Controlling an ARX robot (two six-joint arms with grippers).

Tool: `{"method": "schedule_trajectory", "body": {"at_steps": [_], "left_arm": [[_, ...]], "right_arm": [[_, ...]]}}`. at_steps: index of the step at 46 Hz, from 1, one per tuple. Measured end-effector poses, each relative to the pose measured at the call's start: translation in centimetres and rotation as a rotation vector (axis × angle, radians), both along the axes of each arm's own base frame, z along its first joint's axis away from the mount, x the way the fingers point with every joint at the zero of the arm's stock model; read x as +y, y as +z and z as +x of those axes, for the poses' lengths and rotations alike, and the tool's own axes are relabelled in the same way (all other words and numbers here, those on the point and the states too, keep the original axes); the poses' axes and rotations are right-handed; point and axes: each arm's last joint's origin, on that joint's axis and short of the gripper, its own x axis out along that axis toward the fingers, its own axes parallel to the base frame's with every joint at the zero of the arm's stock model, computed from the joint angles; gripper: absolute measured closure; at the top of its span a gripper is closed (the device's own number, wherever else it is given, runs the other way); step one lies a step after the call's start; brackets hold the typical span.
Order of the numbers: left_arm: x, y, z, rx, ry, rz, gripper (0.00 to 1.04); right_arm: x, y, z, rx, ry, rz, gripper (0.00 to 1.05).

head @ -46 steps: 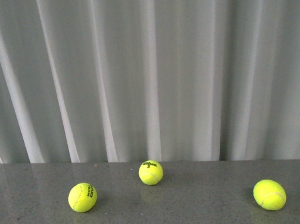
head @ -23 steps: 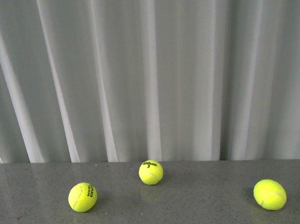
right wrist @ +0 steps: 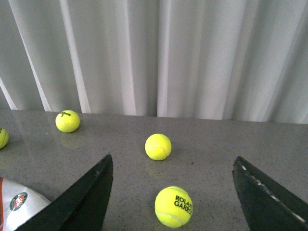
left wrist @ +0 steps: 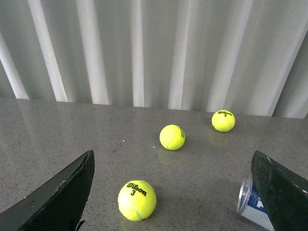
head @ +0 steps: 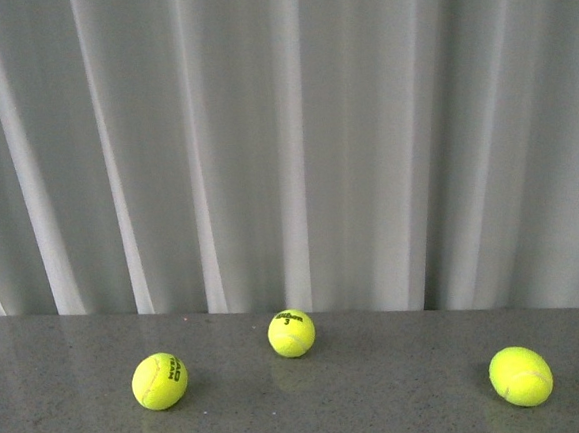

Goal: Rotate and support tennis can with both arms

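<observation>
Gaping wide, both jaws empty.

The worktop (head: 385, 410) looks like grey speckled stone, polished smooth and glossy enough to carry faint reflections of the tennis balls (head: 160, 381). The balls wear fuzzy, matt yellow-green felt with black printing. Behind hangs a curtain (head: 283, 137) of soft white cloth, matt and pleated. The tennis can (left wrist: 252, 206) has a shiny silvery metal-looking rim and a smooth, slightly glossy printed label, white where the right wrist view shows it. The left arm's fingers (left wrist: 62, 195) and the right arm's fingers (right wrist: 89, 195) are dull, matt black with faintly rough, scuffed edges.
</observation>
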Motion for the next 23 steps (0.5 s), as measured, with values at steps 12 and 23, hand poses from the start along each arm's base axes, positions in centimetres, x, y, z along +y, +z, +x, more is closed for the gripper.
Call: {"method": "schedule_trajectory", "body": {"at_steps": [12,23], "left_arm": [[0.0,0.0,0.0,0.0,0.0,0.0,0.07],[0.0,0.0,0.0,0.0,0.0,0.0,0.07]], "right_arm": [[0.0,0.0,0.0,0.0,0.0,0.0,0.07],[0.0,0.0,0.0,0.0,0.0,0.001,0.07]]}}
